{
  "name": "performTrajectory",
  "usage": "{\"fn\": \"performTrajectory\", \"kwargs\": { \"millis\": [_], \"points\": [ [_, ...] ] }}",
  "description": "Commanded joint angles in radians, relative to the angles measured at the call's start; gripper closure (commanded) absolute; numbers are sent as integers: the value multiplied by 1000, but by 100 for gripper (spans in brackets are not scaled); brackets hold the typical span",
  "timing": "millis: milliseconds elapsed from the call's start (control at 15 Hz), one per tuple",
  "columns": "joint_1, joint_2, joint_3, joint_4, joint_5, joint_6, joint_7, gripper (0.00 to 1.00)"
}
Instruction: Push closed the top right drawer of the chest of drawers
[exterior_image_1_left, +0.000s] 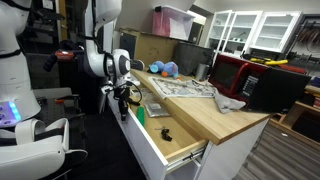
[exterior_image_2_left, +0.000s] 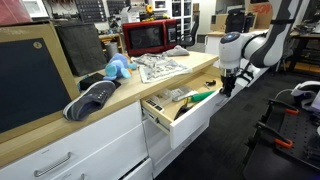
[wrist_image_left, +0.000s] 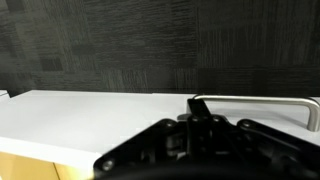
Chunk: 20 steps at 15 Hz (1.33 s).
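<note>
The top right drawer (exterior_image_1_left: 150, 140) of the chest of drawers (exterior_image_1_left: 215, 115) stands pulled out in both exterior views (exterior_image_2_left: 192, 118). Its pale wood inside holds a green item (exterior_image_2_left: 200, 95) and small dark things. My gripper (exterior_image_1_left: 125, 95) hangs at the outer side of the white drawer front (exterior_image_2_left: 226, 86). In the wrist view the fingertips (wrist_image_left: 205, 106) are together against the white front (wrist_image_left: 90, 120), beside the metal bar handle (wrist_image_left: 260, 100). The fingers look shut and hold nothing.
On the wooden top (exterior_image_2_left: 100, 115) lie a newspaper (exterior_image_1_left: 180, 88), a blue toy (exterior_image_2_left: 118, 68), a dark slipper (exterior_image_2_left: 92, 98) and a red microwave (exterior_image_2_left: 150, 38). A dark box (exterior_image_1_left: 272, 88) stands at the chest's end. Dark carpet lies in front.
</note>
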Motion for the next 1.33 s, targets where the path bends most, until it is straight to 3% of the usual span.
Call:
{"fn": "performTrajectory", "kwargs": {
  "millis": [0,800,1067,1267],
  "points": [
    [41,93,-3,132,-48,5,56,100],
    [174,214,-48,456,-241,-71,125,100],
    [175,120,-79,403,-333,-45,191,100],
    [174,-18,-98,282,-395,-33,216,100]
  ]
}}
